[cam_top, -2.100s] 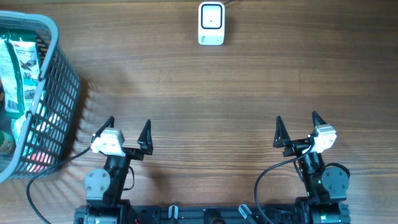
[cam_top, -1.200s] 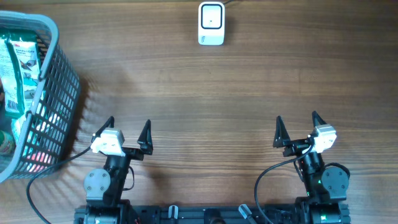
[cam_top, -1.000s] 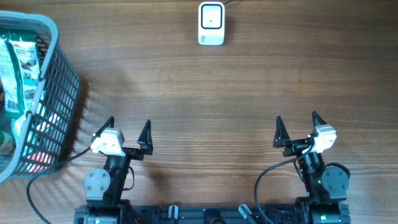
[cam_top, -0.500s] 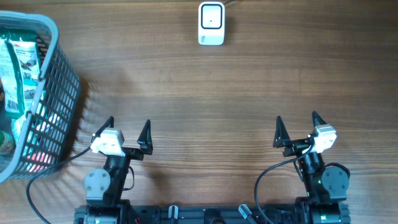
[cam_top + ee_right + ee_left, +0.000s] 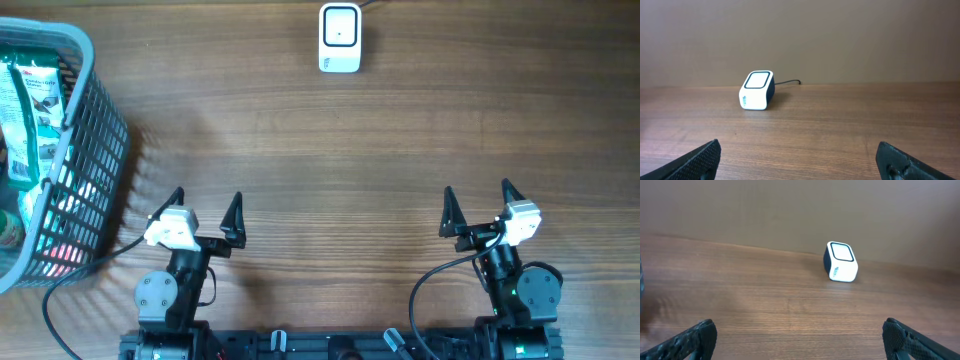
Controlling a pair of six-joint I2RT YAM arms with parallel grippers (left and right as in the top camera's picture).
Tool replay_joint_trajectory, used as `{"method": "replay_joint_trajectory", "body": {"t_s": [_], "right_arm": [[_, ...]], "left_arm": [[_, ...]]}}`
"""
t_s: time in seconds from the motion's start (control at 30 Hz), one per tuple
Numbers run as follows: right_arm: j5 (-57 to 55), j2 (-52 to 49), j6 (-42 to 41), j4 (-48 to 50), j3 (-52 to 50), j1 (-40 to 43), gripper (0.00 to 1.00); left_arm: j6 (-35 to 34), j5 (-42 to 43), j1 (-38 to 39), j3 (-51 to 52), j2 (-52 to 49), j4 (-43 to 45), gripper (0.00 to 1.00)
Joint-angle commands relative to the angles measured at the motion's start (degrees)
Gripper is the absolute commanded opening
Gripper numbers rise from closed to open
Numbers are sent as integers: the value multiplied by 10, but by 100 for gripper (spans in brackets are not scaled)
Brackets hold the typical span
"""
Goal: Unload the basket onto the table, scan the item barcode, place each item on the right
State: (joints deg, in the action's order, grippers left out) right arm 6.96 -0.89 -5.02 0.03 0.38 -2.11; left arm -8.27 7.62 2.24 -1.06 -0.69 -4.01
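A white barcode scanner (image 5: 339, 38) stands at the far middle of the wooden table, also seen in the left wrist view as the scanner (image 5: 841, 261) and in the right wrist view as the scanner (image 5: 757, 90). Packaged items (image 5: 28, 110), green and white, lie in a grey basket (image 5: 100, 140) at the left edge. My left gripper (image 5: 206, 206) sits open at the near left, nothing between its fingers. My right gripper (image 5: 478, 201) sits open at the near right, likewise empty. Both are far from the scanner.
A cable runs off the back edge from the scanner. Bare wood lies between the grippers and the scanner. The arm bases (image 5: 340, 345) line the near edge.
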Motion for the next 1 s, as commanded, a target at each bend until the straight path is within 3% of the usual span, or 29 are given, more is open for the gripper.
{"method": "replay_joint_trajectory", "body": {"t_s": [0.0,0.37,0.57,0.8,0.97], "right_arm": [[-10,5,5,3,-1,-3,100],[-10,5,5,3,-1,-3,100],[-10,5,5,3,-1,-3,100],[-10,5,5,3,-1,-3,100],[-10,5,5,3,-1,-3,100]], "left_arm": [[-27,28,-2,-12,2,-15,100],[-27,33,-2,-150,-8,-164,100],[-27,33,-2,-173,-34,-166,100],[-24,28,-2,-227,-124,-166,100],[-9,-14,-3,-372,-258,-199,100]]}}
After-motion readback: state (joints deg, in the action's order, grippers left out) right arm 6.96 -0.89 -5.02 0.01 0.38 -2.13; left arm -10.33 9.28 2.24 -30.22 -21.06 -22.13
